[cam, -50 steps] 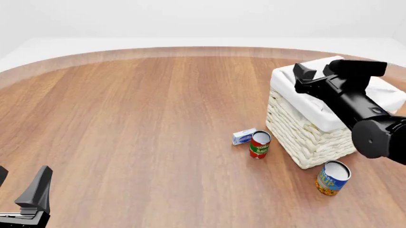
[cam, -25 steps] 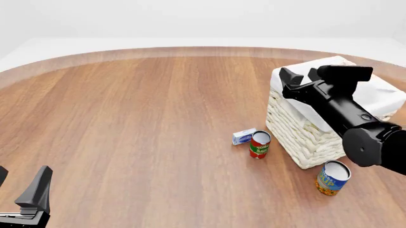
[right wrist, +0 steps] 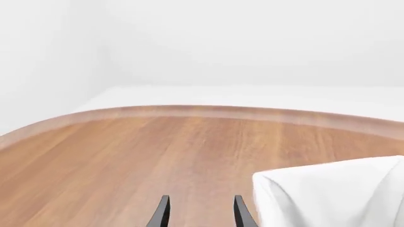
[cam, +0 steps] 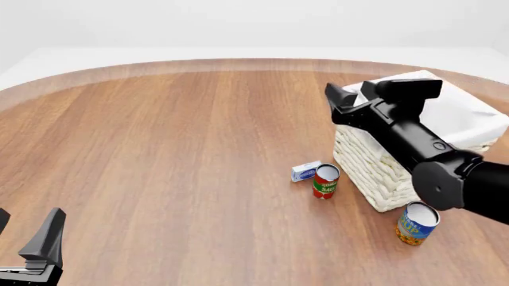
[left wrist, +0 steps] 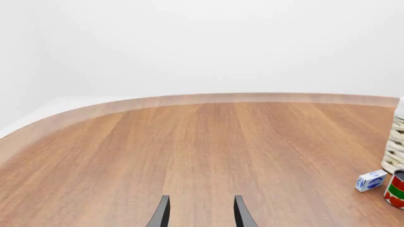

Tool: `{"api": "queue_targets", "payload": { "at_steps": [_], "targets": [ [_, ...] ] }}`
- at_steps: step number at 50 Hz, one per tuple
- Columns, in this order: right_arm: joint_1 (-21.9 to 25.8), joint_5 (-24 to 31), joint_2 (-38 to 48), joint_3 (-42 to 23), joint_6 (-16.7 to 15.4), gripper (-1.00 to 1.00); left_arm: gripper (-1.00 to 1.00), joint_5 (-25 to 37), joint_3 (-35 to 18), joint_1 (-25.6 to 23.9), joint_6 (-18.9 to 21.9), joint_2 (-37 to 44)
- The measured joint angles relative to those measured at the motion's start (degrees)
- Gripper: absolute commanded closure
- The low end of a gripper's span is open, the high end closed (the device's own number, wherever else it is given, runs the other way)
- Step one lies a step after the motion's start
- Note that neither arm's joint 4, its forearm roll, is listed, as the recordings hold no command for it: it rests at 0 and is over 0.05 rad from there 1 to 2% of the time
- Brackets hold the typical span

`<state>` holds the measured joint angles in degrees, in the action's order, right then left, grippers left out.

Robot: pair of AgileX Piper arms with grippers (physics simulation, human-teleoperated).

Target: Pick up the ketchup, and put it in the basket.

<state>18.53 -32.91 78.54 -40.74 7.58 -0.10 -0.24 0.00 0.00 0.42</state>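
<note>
While the right gripper is hanging above the basket's near-left corner with its fingers spread apart and nothing between them, the ketchup is not showing in any view, so I cannot tell where it is. In the front view the basket is sitting at the right side of the table, its white cloth liner folded over the rim, and the right arm is reaching across it, hiding most of the inside. A red-and-green can is standing just beside the basket's left wall, with a small blue-and-white box lying against the can's left side. A blue-and-yellow can is standing near the basket's front corner. Down at the front view's lower left, the left gripper is sitting low, well apart from everything, and its fingers are likewise spread and empty in the left wrist view.
</note>
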Motion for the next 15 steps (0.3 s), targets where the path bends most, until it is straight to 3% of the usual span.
{"api": "queue_targets", "payload": {
  "at_steps": [15],
  "targets": [
    [5.1, -0.3, -0.4, 0.4, -0.5, -1.0, -1.0, 0.0, 0.0, 0.0, 0.0, 0.0]
  ]
}}
